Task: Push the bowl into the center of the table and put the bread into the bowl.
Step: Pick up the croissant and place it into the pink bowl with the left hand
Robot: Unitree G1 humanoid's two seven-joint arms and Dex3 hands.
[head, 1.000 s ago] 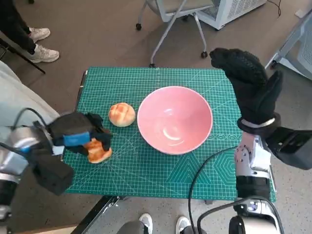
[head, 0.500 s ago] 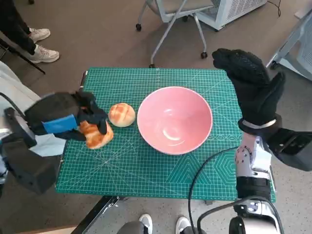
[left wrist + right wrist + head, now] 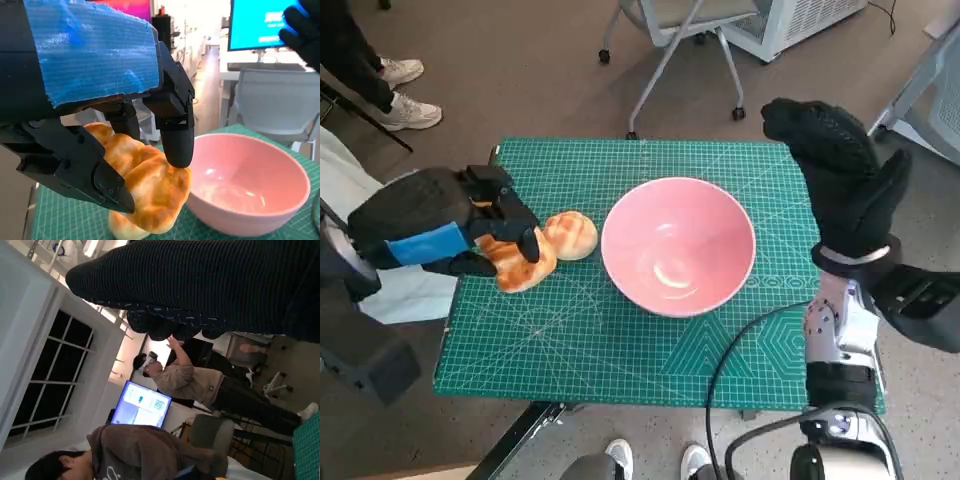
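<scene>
Beside the pink bowl (image 3: pixel 679 245), on the side toward the robot's left arm, the left hand (image 3: pixel 440 235) holds one piece of bread (image 3: pixel 523 262) clear of the green cutting mat (image 3: pixel 620 350) that covers the tabletop. The left wrist view shows the black fingers (image 3: pixel 175 125) pressed onto the top of the golden crust and the thumb clamped against its near flank, so the grip appears secure. A second bread roll (image 3: pixel 570 235) lies on the mat between the held bread and the bowl, just beside the bowl's rim; whether it touches the rim cannot be told.

Relative to the bowl, the held bread lies to the left-arm side and roughly level with the bowl's middle. The bowl's opening faces up and sits about mid-mat, so the push step appears complete. The coming move, as judged, is a lift and carry sideways toward the bowl, passing above the resting roll and over the near rim before release.

On the far side of the bowl, the right hand (image 3: pixel 835 170) is raised above the mat's edge, gloved fingers extended and holding nothing. It is well apart from both breads. The left hand is plainly the nearer one for this placement.

Risk noted: the carried bread could clip the roll or the rim if carried low.
</scene>
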